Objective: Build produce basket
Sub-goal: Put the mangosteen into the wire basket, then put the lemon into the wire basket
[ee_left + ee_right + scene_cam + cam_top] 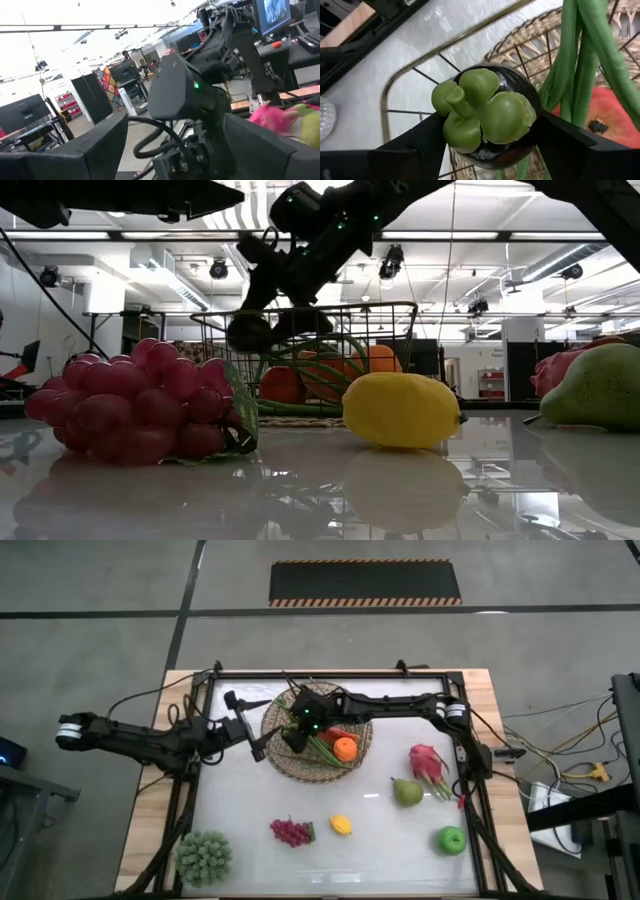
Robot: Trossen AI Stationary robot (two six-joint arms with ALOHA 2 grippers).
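The basket (352,766), a woven tan tray with a black wire rim, stands at the table's far middle. It holds an orange (345,748), a red fruit (336,734) and long green stalks (580,65). My right gripper (487,150) is over the basket's left part, shut on a dark round fruit with a green leafy cap (480,112). The same fruit (250,332) shows at rim height in the low view. My left gripper (245,726) stands open just left of the basket, raised, with nothing between its fingers (75,150). My right gripper pinches the dark round fruit by two opposite sides (534,107) between its two fingers (420,145). The fingers slant down from the table's right. The green cap faces back toward the wrist. The fruit is lifted clear, above the basket's floor near its left rim.
On the white table lie the purple grapes (291,831), a lemon (341,825), a pear (406,791), a pink dragon fruit (428,764) and a green apple (452,839). A green knobbly ball (203,858) sits at the near left corner.
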